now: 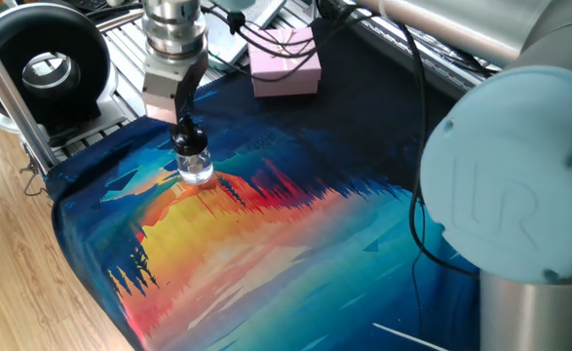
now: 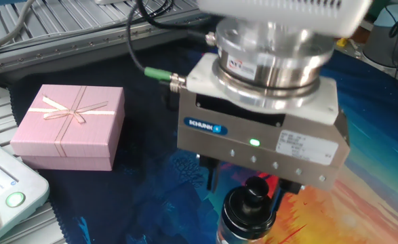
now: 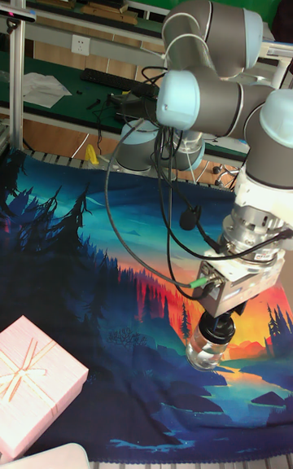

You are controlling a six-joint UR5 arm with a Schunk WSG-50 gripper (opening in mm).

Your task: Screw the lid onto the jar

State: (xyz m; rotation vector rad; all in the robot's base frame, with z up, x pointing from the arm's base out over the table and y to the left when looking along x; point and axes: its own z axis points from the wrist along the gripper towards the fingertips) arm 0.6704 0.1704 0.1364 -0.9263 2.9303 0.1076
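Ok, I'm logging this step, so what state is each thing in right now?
lid: sitting on the jar's neck, knob up.
jar: upright on the mat, capped.
hand: directly above the lid; grip on the knob cannot be told.
pink gift box: closed, ribbon tied, apart from the jar.

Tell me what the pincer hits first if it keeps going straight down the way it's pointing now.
The lid. The pincer points straight down right above it, with the black cap sitting on the jar on the mat. Whether the fingers already touch the knob is unclear from these views.
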